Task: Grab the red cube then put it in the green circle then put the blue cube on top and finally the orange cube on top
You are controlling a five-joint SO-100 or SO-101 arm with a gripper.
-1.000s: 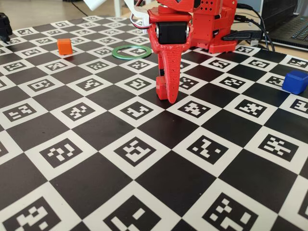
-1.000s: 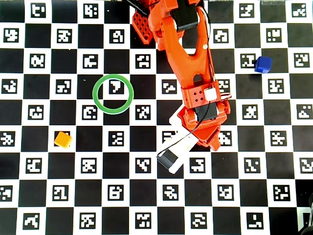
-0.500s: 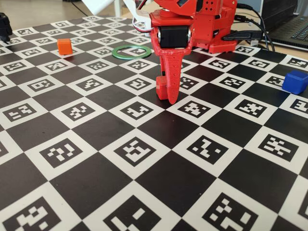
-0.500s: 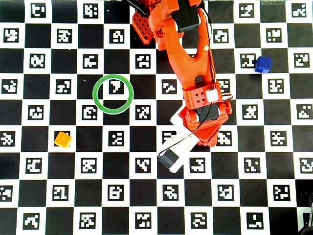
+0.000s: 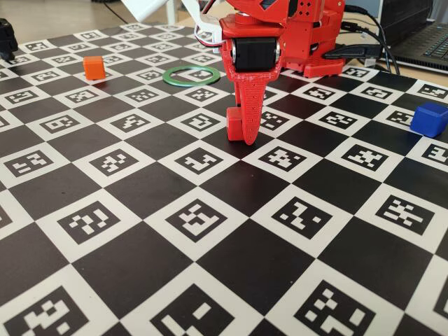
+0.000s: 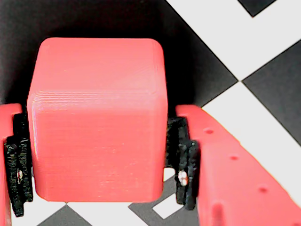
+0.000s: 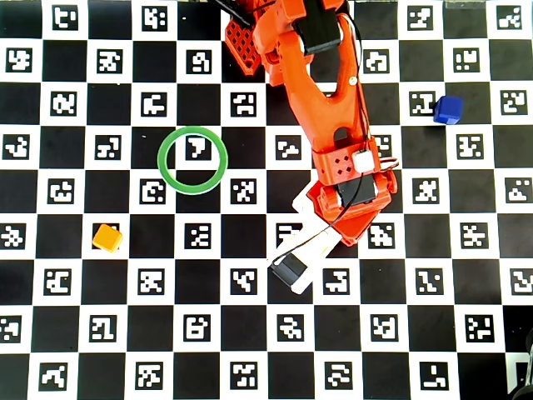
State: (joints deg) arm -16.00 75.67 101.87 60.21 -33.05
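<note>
The red cube [image 6: 96,117] fills the wrist view, with black pads [image 6: 181,155] pressed on its left and right sides. In the fixed view the cube [image 5: 234,124] hangs just above the chequered board in my red gripper [image 5: 242,137], which is shut on it. The arm hides the cube in the overhead view, where the gripper [image 7: 354,233] is right of centre. The green circle [image 5: 189,83] [image 7: 162,160] lies empty to the left. The blue cube [image 5: 428,119] [image 7: 448,109] sits far right. The orange cube [image 5: 93,67] [image 7: 107,238] sits far left.
The board [image 5: 210,231] of black squares and marker tiles covers the table. The arm's red base [image 5: 308,35] stands at the back, with a laptop [image 5: 427,42] behind it on the right. A black object [image 5: 5,38] sits at the far left edge.
The gripper with the red cube has risen slightly off the board and drifted a little toward the arm's base. The other cubes and the ring have not moved.
</note>
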